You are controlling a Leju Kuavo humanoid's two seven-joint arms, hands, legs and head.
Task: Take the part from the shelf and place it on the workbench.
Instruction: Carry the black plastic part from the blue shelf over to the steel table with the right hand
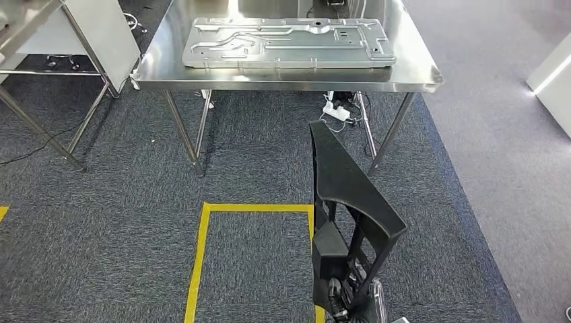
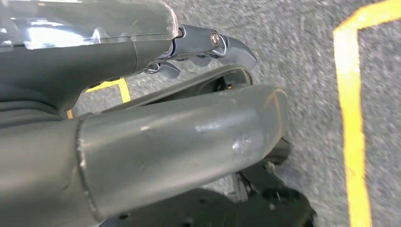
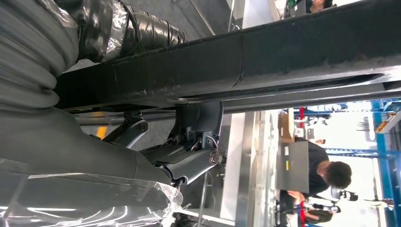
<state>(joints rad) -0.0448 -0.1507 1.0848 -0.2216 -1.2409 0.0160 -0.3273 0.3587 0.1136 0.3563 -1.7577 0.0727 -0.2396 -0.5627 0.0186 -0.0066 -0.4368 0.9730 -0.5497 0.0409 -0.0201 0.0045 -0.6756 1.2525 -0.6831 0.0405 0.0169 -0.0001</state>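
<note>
- A steel worktop point(image 1: 289, 84) stands ahead on a grey carpet floor point(image 1: 101, 222)
- A flat silver panel point(image 1: 288, 42) with pressed ribs and small holes lies on the worktop, close to its front edge and roughly midway between its left and right edges
- A white power strip point(image 1: 337, 111) with cables lies on the floor under the worktop, by its right front legs
- A second steel frame point(image 1: 40, 74) with a white board point(image 1: 108, 37) leaning against it stands just left of the worktop's left edge
- Yellow tape point(image 1: 202, 256) marks a rectangle on the floor in front of the worktop; its right side runs under the part
- In the right wrist view a person point(image 3: 326, 172) in a dark top sits in the background
- The part point(image 1: 350, 202) is a long black moulded piece with open cut-outs and a narrow upper end, held upright over the floor short of the worktop's front edge
- The right hand point(image 3: 189, 156) grips the part from beneath, dark fingers point(image 3: 137, 130) curled against its black beam
- The left hand point(image 2: 179, 127) hangs above the floor; whether it holds anything I cannot tell
</note>
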